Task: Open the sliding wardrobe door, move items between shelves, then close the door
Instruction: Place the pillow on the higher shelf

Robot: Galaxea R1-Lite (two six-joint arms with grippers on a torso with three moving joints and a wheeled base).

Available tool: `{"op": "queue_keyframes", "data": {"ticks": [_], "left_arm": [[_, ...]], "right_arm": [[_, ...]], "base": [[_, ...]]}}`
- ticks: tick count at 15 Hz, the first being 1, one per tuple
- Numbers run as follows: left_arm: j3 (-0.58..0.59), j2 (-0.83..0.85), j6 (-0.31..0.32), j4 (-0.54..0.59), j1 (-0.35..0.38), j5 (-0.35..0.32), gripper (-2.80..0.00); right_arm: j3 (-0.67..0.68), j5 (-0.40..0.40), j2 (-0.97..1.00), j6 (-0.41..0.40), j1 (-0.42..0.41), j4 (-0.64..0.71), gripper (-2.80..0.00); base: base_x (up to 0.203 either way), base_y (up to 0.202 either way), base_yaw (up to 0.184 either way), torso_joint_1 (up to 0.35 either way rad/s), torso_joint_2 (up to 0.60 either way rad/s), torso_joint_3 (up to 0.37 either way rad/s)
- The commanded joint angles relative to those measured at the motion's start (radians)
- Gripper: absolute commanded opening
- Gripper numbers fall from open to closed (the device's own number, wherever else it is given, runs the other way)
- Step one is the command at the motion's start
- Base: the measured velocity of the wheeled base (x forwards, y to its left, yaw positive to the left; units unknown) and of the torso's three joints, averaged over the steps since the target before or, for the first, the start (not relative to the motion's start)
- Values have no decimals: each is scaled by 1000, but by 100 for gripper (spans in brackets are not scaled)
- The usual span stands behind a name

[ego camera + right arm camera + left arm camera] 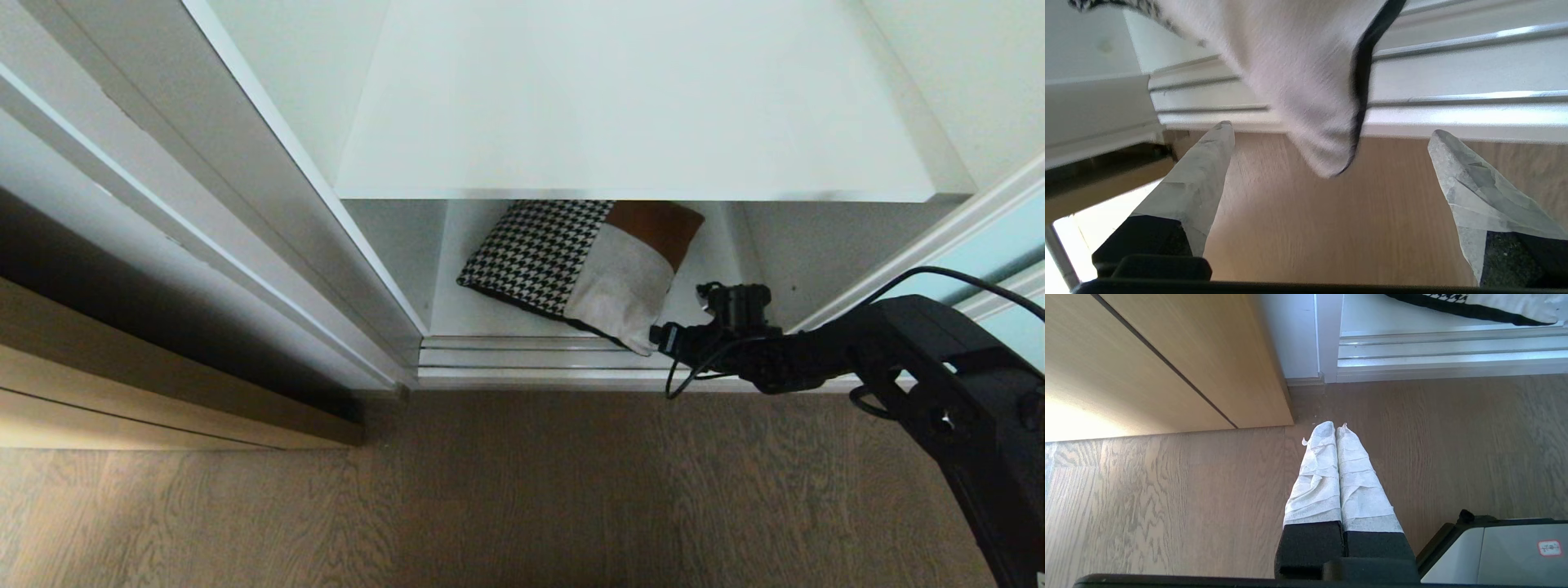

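The wardrobe stands open, and the sliding wardrobe door (1000, 237), pale aqua glass, shows at the right edge. A patchwork cushion (571, 261) of houndstooth, cream and rust-brown lies tilted on the bottom shelf (473, 314), under a white upper shelf (637, 106). Its cream corner overhangs the door track (531, 355). My right gripper (660, 337) reaches in low from the right, just off that corner. In the right wrist view the right gripper (1331, 130) is open, with the cushion (1298, 81) corner hanging between the spread fingertips, untouched. My left gripper (1336, 426) is shut and empty over the floor.
A tan wood-grain cabinet (163, 408) juts out left of the opening, beside the white wardrobe frame (245, 204). Wood flooring (522, 490) runs in front of the track. Part of my own white base (1515, 555) sits by the left gripper.
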Motion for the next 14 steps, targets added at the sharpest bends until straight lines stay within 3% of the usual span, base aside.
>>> {"op": "queue_keyframes", "data": {"ticks": [1,4,14], "left_arm": [[2,1,1,0,0,0,-280],[2,1,1,0,0,0,-280],[2,1,1,0,0,0,-280]], "right_arm": [[-70,2,43,5,-4,1,0],[-200,2,93,8,-13,39,0],[-207,11,119,1,-28,-36,0]], "base": [[0,0,0,0,0,0],[0,0,0,0,0,0],[0,0,0,0,0,0]]}}
